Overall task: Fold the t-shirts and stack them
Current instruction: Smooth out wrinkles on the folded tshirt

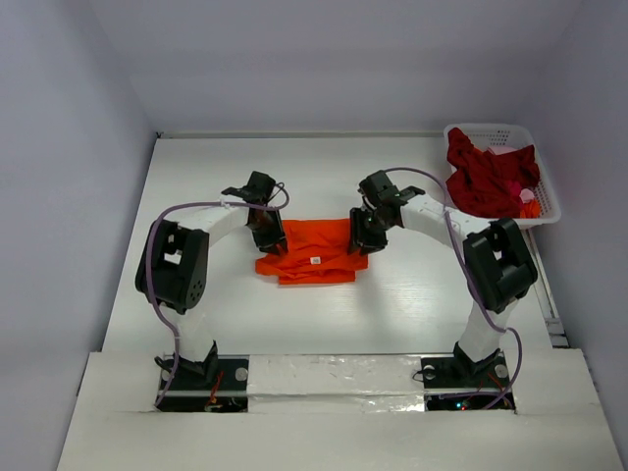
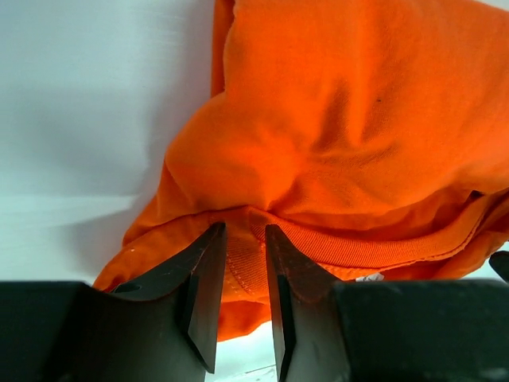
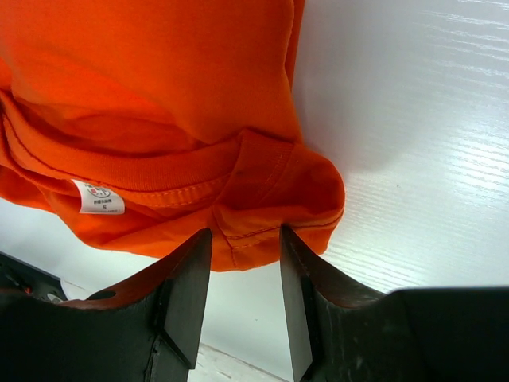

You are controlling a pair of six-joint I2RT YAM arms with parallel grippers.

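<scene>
- Though their tips are hidden from above, wrist views show left claw (image 2: pixel 242 306) and right claw (image 3: pixel 245 306) each closing on the orange shirt (image 2: pixel 350 119).
- Only overhead shows the red shirt (image 1: pixel 486 177) in its basket (image 1: pixel 548 191).

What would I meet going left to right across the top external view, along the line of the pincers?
The left pincer → orange t-shirt → right pincer → white basket holding the crimson t-shirt.

white table (image 1: pixel 196 186): orange t-shirt (image 1: pixel 312 251), basket (image 1: pixel 550 196) perhaps
</scene>
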